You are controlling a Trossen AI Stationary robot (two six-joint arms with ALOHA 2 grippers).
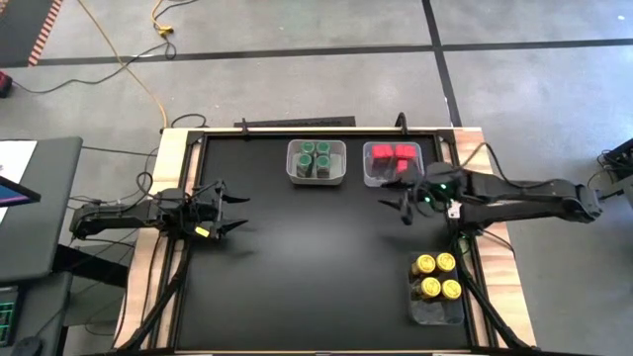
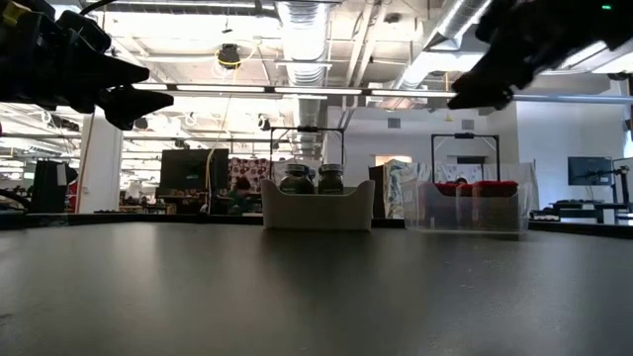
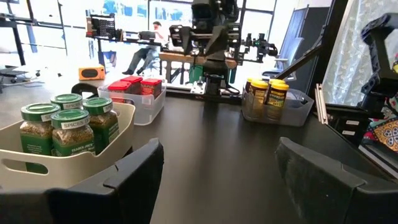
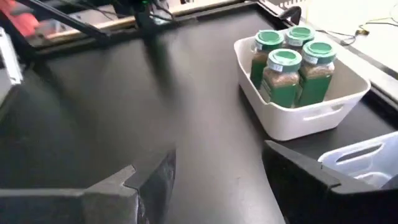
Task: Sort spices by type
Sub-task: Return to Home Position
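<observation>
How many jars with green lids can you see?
4. All four green-lidded jars stand together, two by two, inside the white bin at the table's far edge. None appears hidden.

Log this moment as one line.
green jars in white bin; red boxes in clear bin; yellow jars in another clear bin; left claw open; right claw open

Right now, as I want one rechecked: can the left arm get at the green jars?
Probably yes: the left claw is open and empty, the green jars stand uncovered in the white bin, and nothing lies between.
</observation>
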